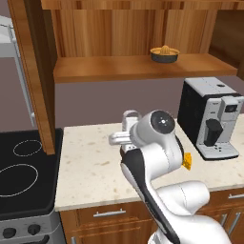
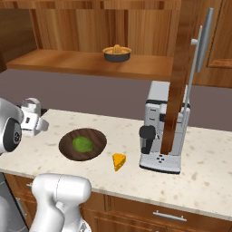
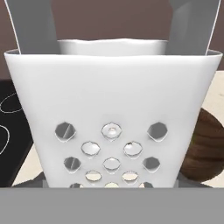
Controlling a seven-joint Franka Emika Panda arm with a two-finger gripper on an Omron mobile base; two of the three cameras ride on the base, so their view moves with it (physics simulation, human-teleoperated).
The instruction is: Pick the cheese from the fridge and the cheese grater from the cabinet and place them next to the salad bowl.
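Observation:
My gripper [image 2: 36, 121] is shut on the cheese grater [image 3: 112, 131], a pale box with perforated sides and a top handle, held above the counter's left part. In the left base view the grater [image 1: 127, 128] shows just behind my arm's wrist. On the counter lies the small orange cheese wedge [image 2: 119, 161], between the salad bowl [image 2: 83, 144] and the coffee machine; it peeks out beside my arm [image 1: 187, 161]. The wooden bowl's rim [image 3: 208, 148] shows right of the grater. The cabinet [image 1: 143, 66] stands open above. The fridge is out of view.
A small dark bowl with an orange item [image 1: 164, 54] sits on the cabinet shelf. A coffee machine [image 2: 163, 131] stands on the counter's right part, with an open cabinet door [image 2: 181, 77] in front of it. A black stove [image 1: 24, 176] lies left of the counter.

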